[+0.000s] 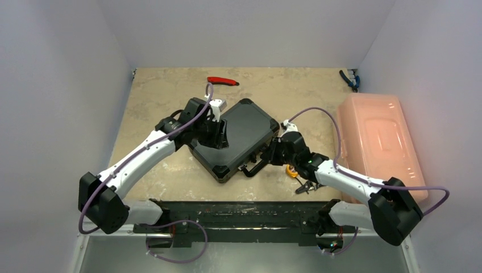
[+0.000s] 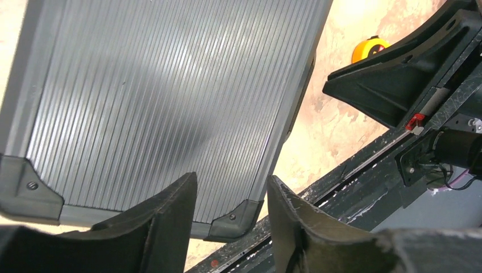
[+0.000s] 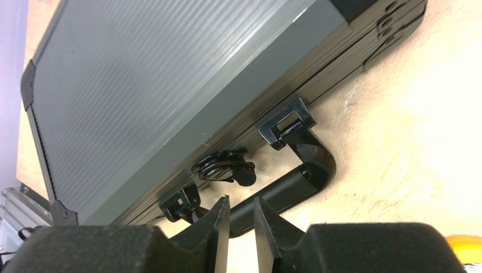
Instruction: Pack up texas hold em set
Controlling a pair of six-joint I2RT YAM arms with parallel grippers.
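Note:
The black hard briefcase (image 1: pixel 239 133) lies closed and flat in the middle of the table, its ribbed lid up and its handle (image 1: pixel 256 168) toward the near right. Cards, chips, dice and discs are out of view. My left gripper (image 1: pixel 219 136) hangs over the lid with its jaws open and empty; the left wrist view shows the lid (image 2: pixel 159 85) and a near corner between my fingers (image 2: pixel 170 216). My right gripper (image 1: pixel 271 154) is at the handle side. In the right wrist view its tips (image 3: pixel 240 207) stand a narrow gap apart, just short of the handle bar (image 3: pixel 290 187), gripping nothing. A latch (image 3: pixel 224 168) sits on the case's edge.
An orange-yellow tape measure (image 1: pixel 291 170) and black-handled pliers (image 1: pixel 307 186) lie under the right arm. A pink plastic box (image 1: pixel 378 142) fills the right side. A red-handled tool (image 1: pixel 223 81) lies at the back, blue pliers (image 1: pixel 349 79) in the back right corner.

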